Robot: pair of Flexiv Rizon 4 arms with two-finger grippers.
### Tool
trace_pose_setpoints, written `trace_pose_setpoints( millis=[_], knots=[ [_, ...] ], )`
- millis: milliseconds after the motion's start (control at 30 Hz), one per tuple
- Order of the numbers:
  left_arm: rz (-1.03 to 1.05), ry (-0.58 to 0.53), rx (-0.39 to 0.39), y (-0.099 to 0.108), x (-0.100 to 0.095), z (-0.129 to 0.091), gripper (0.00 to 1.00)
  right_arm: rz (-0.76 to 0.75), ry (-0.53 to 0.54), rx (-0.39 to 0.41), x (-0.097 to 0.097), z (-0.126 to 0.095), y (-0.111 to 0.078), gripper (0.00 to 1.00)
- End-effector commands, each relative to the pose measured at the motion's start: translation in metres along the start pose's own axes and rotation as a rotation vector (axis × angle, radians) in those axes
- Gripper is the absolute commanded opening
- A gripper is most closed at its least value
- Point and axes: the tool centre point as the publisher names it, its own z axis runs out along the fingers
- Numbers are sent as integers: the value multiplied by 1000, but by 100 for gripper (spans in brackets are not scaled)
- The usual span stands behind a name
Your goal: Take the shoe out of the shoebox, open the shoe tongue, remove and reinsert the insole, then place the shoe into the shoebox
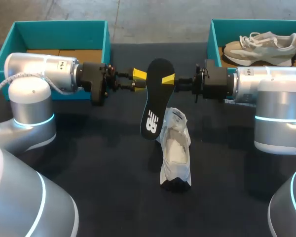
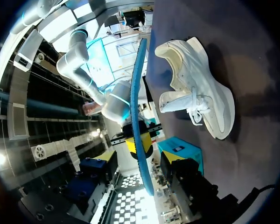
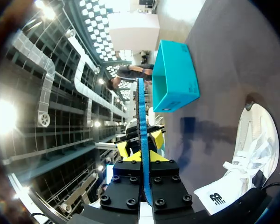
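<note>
Over the dark table (image 1: pixel 108 158), our right gripper (image 1: pixel 168 79) pinches the black insole (image 1: pixel 155 103) upright in mid-air, our left gripper (image 1: pixel 138 75) sits just beside its other edge, still open and closing, and the white shoe (image 1: pixel 175 148) stands on the table just beneath.

Shoeboxes, 2: upper-left shoebox (image 1: pixel 59 30), upper-right shoebox (image 1: pixel 215 38). Shoes, 2: white shoe (image 1: pixel 176 148), beige shoe (image 1: pixel 260 49). Insole (image 1: pixel 155 101), 1.

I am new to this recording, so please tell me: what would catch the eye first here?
A black insole hangs in the air in the middle, pinched by the right gripper. Under it a white shoe sits on the table; a beige shoe lies in the right box.
</note>
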Motion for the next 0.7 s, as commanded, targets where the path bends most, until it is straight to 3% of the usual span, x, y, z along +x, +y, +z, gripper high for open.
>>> trace_pose_setpoints(
  millis=[33, 700],
  knots=[
    [-4, -10, 2, 4, 4, 11, 48, 0, -2, -2, 0, 2, -1, 0],
    [-13, -29, -8, 4, 3, 30, 32, 0, -2, -2, 0, 2, -1, 0]
  ],
)
